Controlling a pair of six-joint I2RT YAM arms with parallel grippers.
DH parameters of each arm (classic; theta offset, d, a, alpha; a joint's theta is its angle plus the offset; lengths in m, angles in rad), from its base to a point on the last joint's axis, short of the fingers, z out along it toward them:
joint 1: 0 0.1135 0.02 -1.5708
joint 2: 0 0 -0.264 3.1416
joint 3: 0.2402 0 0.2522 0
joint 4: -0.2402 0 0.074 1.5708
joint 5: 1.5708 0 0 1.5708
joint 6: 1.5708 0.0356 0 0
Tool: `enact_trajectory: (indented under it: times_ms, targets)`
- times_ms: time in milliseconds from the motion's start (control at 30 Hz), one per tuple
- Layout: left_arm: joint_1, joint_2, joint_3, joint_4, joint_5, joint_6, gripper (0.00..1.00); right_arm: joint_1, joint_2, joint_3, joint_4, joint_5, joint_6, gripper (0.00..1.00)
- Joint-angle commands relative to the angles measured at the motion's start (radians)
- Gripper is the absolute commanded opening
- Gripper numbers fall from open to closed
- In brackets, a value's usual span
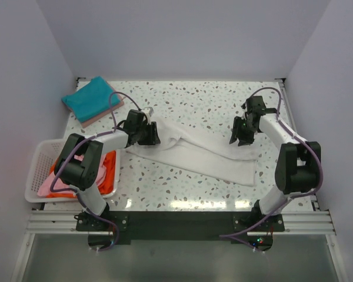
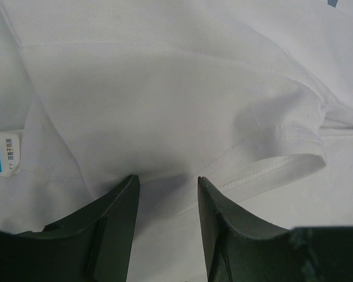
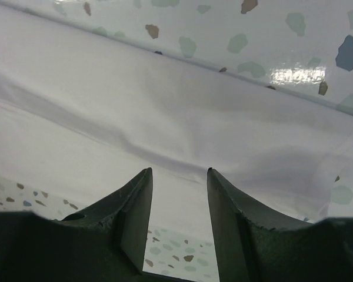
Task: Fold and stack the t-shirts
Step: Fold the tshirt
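A speckled bench (image 1: 194, 100) sits between plain pale walls (image 1: 182, 41). The left claw (image 2: 166, 179) and right claw (image 3: 178, 171) both stand apart at the white t-shirt (image 1: 206, 155).

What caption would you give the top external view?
Left gripper and right gripper, both open, at opposite ends of the white t-shirt.

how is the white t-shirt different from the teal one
The white t-shirt lies spread out and rumpled mid-table; the teal t-shirt is folded neatly at the far left corner. The white one rests directly on the table; the teal one sits on pink cloth. The white one covers more surface than the teal one. Both are plain cloth.
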Motion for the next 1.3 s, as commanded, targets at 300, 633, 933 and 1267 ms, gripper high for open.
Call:
enact_trajectory:
  times_ms: [300,633,933,1267]
  targets:
    - [0.009,-0.002,0.01,-0.002,-0.001,0.016,0.5,-0.032,0.074,-0.025,-0.032,0.131,-0.069,0.46]
    - [0.012,0.005,0.009,-0.004,0.007,0.019,0.5,-0.032,-0.026,-0.109,-0.095,0.157,-0.04,0.45]
    - [0.012,0.007,-0.005,-0.004,0.013,0.02,0.5,-0.032,-0.072,-0.147,-0.122,0.162,-0.034,0.45]
    - [0.013,0.007,0.001,-0.008,0.01,0.025,0.5,-0.03,-0.073,-0.209,-0.088,0.185,-0.016,0.44]
